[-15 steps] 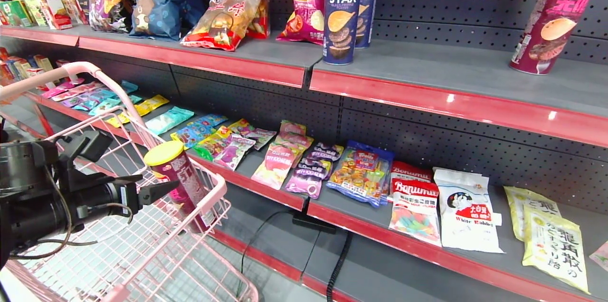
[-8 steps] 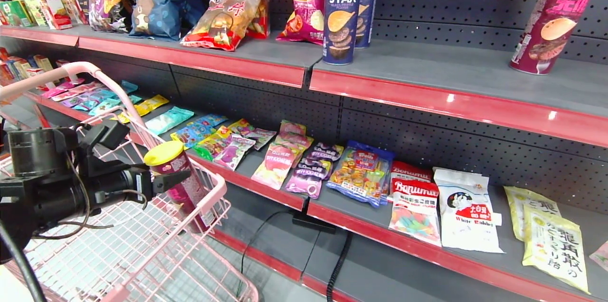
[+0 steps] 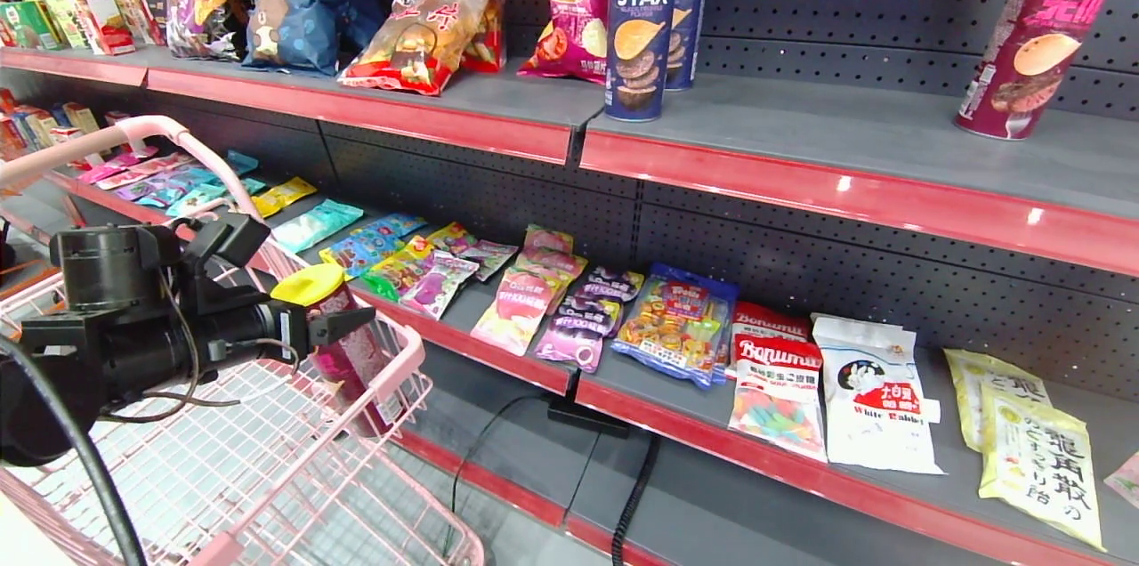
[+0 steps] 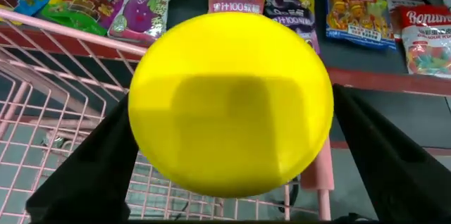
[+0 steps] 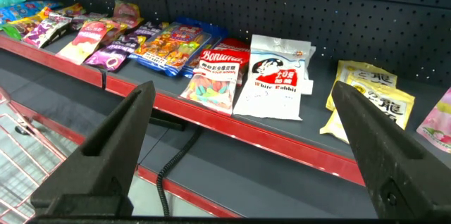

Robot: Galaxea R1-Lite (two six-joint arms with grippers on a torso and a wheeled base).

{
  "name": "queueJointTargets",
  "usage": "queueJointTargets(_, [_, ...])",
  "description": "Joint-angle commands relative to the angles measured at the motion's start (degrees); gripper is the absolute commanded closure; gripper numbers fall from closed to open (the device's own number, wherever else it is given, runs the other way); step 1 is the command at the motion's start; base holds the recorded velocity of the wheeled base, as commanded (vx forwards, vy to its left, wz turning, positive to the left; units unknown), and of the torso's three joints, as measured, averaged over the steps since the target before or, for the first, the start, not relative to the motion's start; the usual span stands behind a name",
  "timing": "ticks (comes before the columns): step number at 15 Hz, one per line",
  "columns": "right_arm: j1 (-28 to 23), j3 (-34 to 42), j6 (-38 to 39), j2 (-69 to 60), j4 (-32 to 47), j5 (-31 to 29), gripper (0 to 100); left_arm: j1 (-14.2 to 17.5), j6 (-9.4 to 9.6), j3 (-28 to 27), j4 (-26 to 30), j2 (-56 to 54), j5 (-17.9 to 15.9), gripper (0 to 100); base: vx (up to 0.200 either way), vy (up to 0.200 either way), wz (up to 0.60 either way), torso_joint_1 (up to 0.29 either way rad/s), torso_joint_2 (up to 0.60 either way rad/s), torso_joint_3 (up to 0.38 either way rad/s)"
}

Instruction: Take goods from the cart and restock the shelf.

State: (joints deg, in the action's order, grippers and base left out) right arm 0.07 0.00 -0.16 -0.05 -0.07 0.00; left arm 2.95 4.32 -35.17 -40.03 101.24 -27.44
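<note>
A maroon, yellow-lidded chip can (image 3: 360, 359) stands in the pink cart's (image 3: 409, 345) corner.

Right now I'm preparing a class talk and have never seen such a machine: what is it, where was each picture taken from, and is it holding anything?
It is a two-armed robot restocking a shop. The wide picture comes from a camera on its head. The other two come from cameras on its wrists, so the black prongs at their edges are its own fingers. The left hand is open, one finger on each side of a yellow-lidded can standing in the pink cart. The right hand is open and holds nothing, in front of the lower shelf, where bags of sweets lie. Crisp bags and tubes stand on the upper shelf.
</note>
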Motion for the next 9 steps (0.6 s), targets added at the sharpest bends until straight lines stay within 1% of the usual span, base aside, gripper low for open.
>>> queueJointTargets(1, [0.01,0.0,-0.02,0.05,-0.01,0.0,0,-0.23,-0.01,0.01,0.04,0.27,0.02,0,0.0,0.0,0.0,0.0,0.0,0.0])
queueJointTargets(4, [0.01,0.0,0.07,0.05,-0.01,0.0,0,-0.31,0.25,0.45,-0.04,1.06,0.11,0,0.0,0.0,0.0,0.0,0.0,0.0])
queueJointTargets(5, [0.01,0.0,0.07,0.05,-0.01,0.0,0,-0.31,0.78,0.45,0.04,1.24,0.19,100,0.0,0.0,0.0,0.0,0.0,0.0])
queueJointTargets(9, [0.01,0.0,0.16,0.05,-0.01,0.09,0,-0.23,0.78,1.51,0.04,-0.52,0.11,100,0.0,0.0,0.0,0.0,0.0,0.0])
